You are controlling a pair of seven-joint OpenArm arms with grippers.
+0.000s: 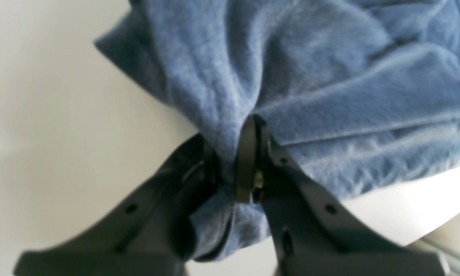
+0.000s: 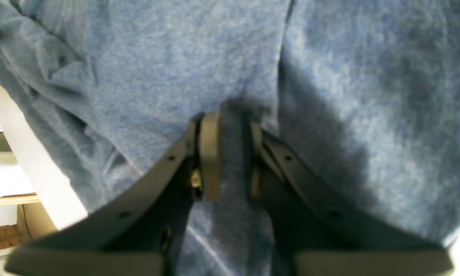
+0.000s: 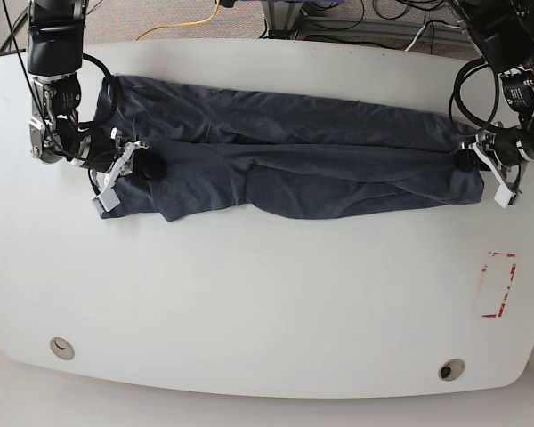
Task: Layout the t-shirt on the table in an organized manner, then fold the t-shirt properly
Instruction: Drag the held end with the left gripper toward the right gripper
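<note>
Base view: overhead, looking down on the whole table (image 3: 267,294). Wrist views: close behind each gripper, facing the t-shirt (image 3: 285,156), which all three views share.

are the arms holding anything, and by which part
Both hold the t-shirt: left end effector pinches one end, right end effector the opposite end.

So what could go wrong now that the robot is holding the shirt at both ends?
1. The left gripper pinches only a small bunch near the edge of the t-shirt, so a hard pull might make the cloth slip out.
2. The right gripper holds a thick fold, so layers may stay bunched instead of flattening.
3. The shirt lies creased lengthwise near the far edge of the table; folding it now would likely trap those wrinkles.
</note>
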